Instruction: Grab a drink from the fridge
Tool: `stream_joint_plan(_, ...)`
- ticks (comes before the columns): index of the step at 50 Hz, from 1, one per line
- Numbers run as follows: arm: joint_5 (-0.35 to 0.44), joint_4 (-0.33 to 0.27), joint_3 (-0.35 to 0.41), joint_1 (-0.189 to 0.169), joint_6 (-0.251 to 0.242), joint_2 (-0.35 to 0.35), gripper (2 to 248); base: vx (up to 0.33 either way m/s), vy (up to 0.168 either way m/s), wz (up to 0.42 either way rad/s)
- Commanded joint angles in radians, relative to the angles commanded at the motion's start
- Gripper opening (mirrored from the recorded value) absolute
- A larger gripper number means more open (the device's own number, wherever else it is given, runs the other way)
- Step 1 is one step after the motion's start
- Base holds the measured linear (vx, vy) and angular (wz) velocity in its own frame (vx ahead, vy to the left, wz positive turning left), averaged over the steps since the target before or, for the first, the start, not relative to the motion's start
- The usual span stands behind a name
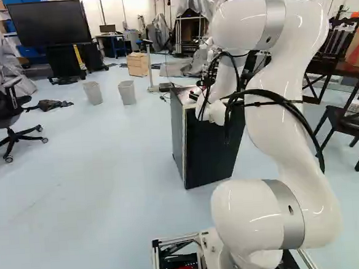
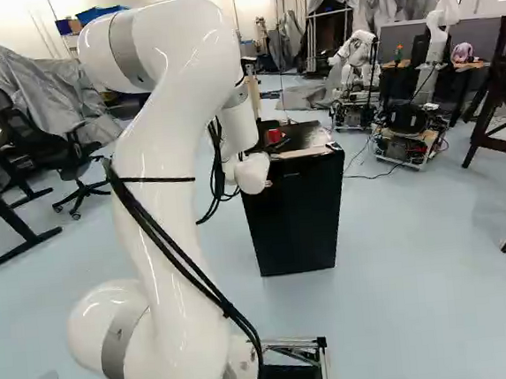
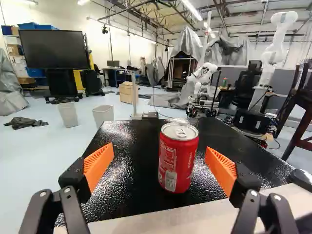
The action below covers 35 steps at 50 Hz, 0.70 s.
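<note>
The claw (image 1: 195, 96) is hanging released at the black fridge (image 2: 295, 217), its orange pads (image 3: 99, 163) standing wide apart. In the wrist view, a red drink can (image 3: 178, 158) is standing upright on the fridge's top, lying at twelve o'clock from the claw (image 3: 160, 161), lining up with the gap and touching neither pad. Two grey bins (image 3: 68, 116) are standing on the floor at eleven o'clock, beyond the fridge
</note>
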Motion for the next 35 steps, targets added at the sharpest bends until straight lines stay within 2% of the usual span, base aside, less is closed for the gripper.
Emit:
stream_joint_plan(24, 0.000, 0.000, -0.026, -0.018, 0.000, -0.019, 247, 0.000, 0.000, 0.000)
stream_joint_plan(25, 0.000, 0.000, -0.026, -0.018, 0.000, -0.019, 224, 0.000, 0.000, 0.000)
stream_joint_plan(29, 0.000, 0.000, -0.026, -0.018, 0.000, -0.019, 224, 0.000, 0.000, 0.000)
stream_joint_plan(30, 0.000, 0.000, -0.026, -0.018, 0.000, -0.019, 186, 0.000, 0.000, 0.000)
stream_joint_plan(34, 0.000, 0.000, -0.026, -0.018, 0.000, -0.019, 186, 0.000, 0.000, 0.000)
stream_joint_plan(35, 0.000, 0.000, -0.026, -0.018, 0.000, -0.019, 148, 0.000, 0.000, 0.000)
